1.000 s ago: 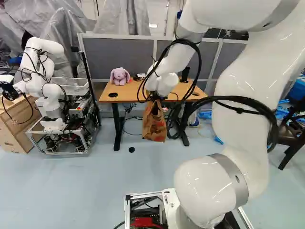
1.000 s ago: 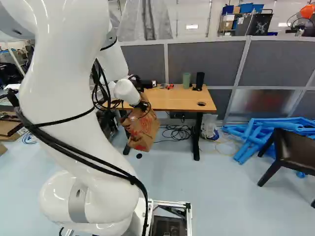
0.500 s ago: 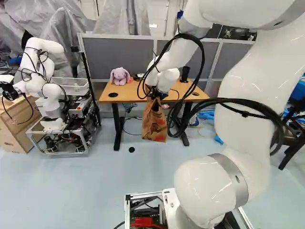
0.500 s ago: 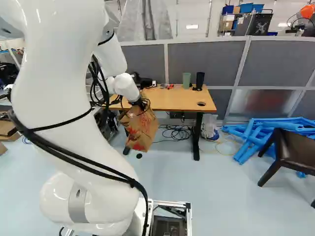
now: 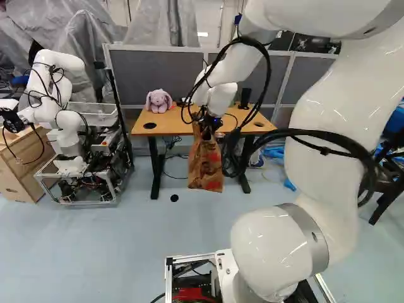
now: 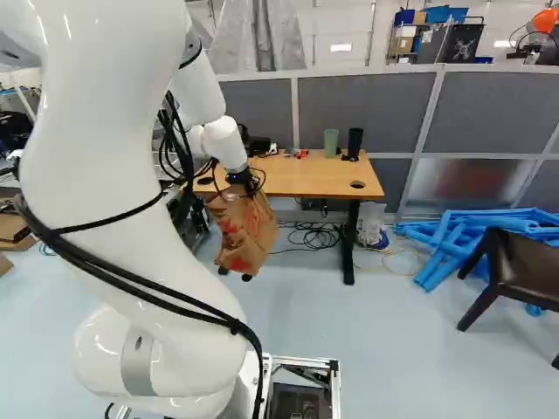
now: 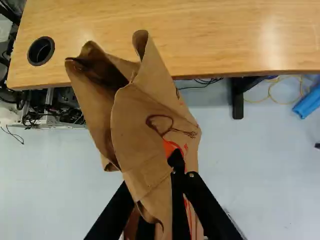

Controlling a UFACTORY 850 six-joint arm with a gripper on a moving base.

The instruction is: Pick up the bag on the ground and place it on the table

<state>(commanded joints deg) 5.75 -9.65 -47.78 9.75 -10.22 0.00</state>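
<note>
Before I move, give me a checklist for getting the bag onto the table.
1. Hand shut on bag: ok, paper pinched between both fingers.
2. Bag off the floor: ok, it hangs.
3. Bag over the table: not ok, it hangs in front of the near edge.
4. Bunny, green cup and black cup back from that edge: ok.
5. Nothing loose inside the bag: cannot tell, its inside is mostly hidden.

Slight shift: arm [image 5: 220, 98] w/ bag [image 5: 205, 165]
</note>
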